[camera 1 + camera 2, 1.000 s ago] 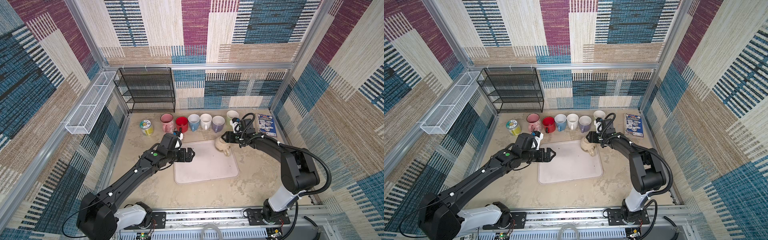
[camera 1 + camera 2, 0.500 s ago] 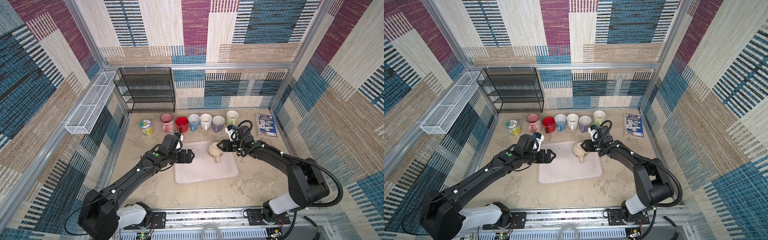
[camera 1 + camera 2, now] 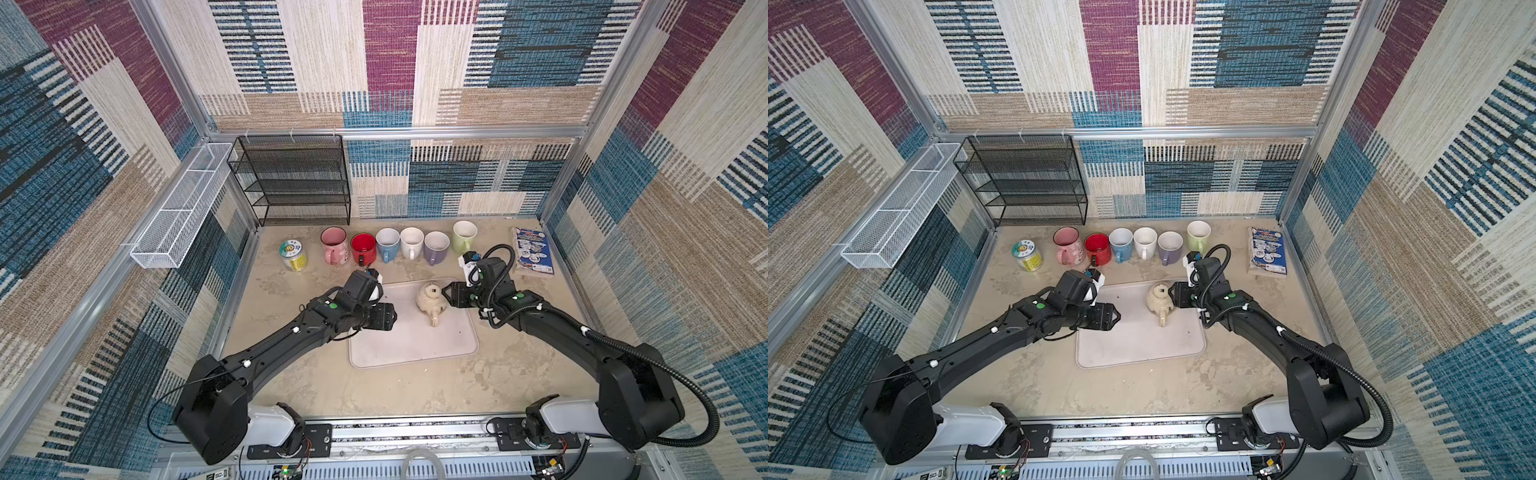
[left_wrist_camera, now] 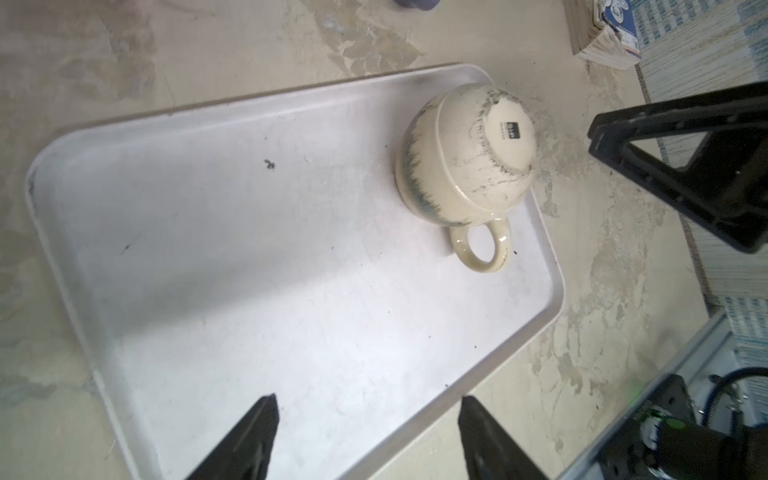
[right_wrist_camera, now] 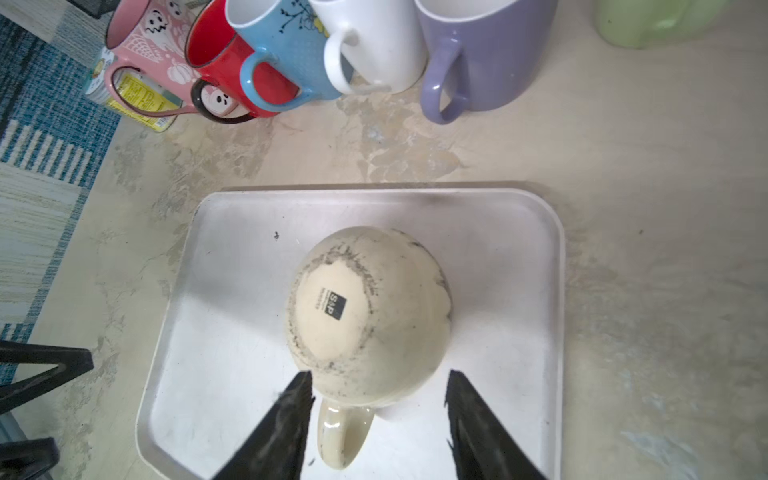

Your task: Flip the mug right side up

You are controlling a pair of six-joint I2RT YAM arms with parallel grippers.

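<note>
The mug (image 3: 430, 296) sits bottom-up on the tray (image 3: 415, 353), not gripped. The right gripper (image 3: 445, 292) beside it and the left gripper (image 3: 393, 318) are both spread, empty. I think the left should clasp it next.

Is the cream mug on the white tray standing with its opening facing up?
No. The cream mug sits upside down on the white tray, with its stamped base facing up.
</note>
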